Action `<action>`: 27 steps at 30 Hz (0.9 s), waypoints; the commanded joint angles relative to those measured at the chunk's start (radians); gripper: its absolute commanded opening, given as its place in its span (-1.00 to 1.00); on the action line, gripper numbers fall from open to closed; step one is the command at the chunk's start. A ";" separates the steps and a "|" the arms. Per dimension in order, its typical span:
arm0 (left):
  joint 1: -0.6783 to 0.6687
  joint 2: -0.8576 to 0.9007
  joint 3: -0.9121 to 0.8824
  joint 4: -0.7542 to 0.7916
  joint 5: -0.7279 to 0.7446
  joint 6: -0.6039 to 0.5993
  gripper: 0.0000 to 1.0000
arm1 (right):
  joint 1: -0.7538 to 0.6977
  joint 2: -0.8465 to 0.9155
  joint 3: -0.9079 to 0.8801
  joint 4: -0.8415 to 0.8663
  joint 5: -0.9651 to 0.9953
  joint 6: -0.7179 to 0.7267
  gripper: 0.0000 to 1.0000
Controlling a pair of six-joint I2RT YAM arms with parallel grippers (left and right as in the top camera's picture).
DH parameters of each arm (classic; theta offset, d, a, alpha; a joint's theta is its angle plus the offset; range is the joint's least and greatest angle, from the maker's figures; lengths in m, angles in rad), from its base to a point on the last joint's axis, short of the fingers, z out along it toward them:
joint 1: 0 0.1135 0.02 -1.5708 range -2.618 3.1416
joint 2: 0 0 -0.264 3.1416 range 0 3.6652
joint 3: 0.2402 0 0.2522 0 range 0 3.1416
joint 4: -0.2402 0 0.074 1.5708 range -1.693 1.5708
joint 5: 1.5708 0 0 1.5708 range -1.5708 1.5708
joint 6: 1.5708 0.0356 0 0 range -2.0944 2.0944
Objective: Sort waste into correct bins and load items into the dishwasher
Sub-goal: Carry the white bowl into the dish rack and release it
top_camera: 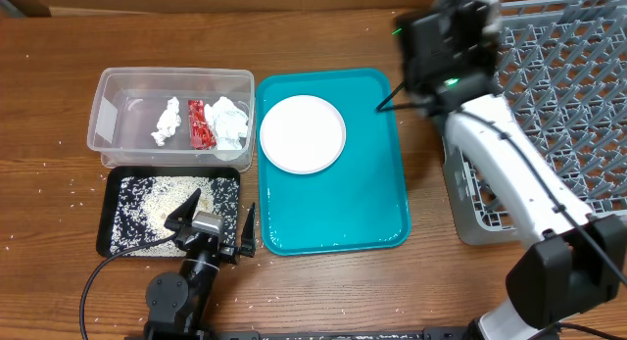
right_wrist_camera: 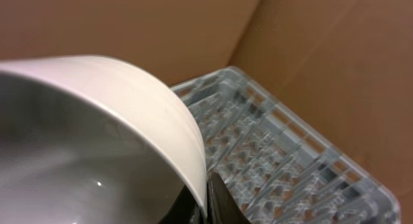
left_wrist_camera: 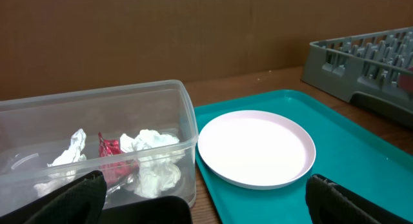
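My right gripper (right_wrist_camera: 206,201) is shut on the rim of a small bowl (right_wrist_camera: 129,108) with a whitish outer wall and a grey inside. It is held high near the left edge of the grey peg rack (top_camera: 558,95), which also shows in the right wrist view (right_wrist_camera: 277,146). From overhead the right gripper (top_camera: 446,36) hides the bowl. The round white plate (top_camera: 302,133) lies on the teal tray (top_camera: 343,203). The clear tub (top_camera: 103,115) holds the red wrapper (top_camera: 200,122) and white tissue wads (top_camera: 227,121). The black tray (top_camera: 110,213) holds rice grains (top_camera: 162,198). My left gripper (top_camera: 217,218) is open and empty over the black tray's right end. No chopsticks show.
Loose rice grains are scattered on the wooden table around the black tray and the teal tray's front edge. The left wrist view shows the plate (left_wrist_camera: 256,148), the tub (left_wrist_camera: 97,140) and the rack (left_wrist_camera: 361,56) at far right. A cardboard wall stands behind the table.
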 commanded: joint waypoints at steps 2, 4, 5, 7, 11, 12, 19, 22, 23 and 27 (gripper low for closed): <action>0.006 -0.010 -0.008 0.005 0.000 0.016 1.00 | -0.109 0.031 0.014 0.069 -0.061 -0.176 -0.92; 0.006 -0.010 -0.008 0.005 0.000 0.016 1.00 | -0.150 0.057 0.013 0.106 -0.061 -0.209 -0.92; 0.006 -0.010 -0.008 0.005 0.000 0.016 1.00 | -0.163 0.071 0.013 0.120 -0.061 -0.230 -0.92; 0.006 -0.010 -0.008 0.005 0.000 0.016 1.00 | -0.183 0.105 0.013 0.141 -0.061 -0.285 -0.92; 0.006 -0.010 -0.008 0.005 0.000 0.016 1.00 | -0.189 0.174 0.013 0.165 -0.053 -0.357 -0.92; 0.006 -0.010 -0.008 0.005 0.000 0.016 1.00 | -0.189 0.190 0.012 0.171 -0.053 -0.357 -0.92; 0.006 -0.010 -0.008 0.005 0.000 0.016 1.00 | -0.186 0.285 0.012 0.191 -0.016 -0.359 -0.92; 0.006 -0.010 -0.008 0.005 0.000 0.016 1.00 | -0.167 0.312 0.012 0.164 0.003 -0.358 -0.92; 0.006 -0.010 -0.008 0.005 0.000 0.016 1.00 | -0.159 0.314 0.012 0.154 0.003 -0.358 -0.92; 0.006 -0.010 -0.008 0.005 0.000 0.016 0.99 | -0.112 0.314 0.012 0.125 0.004 -0.357 -0.92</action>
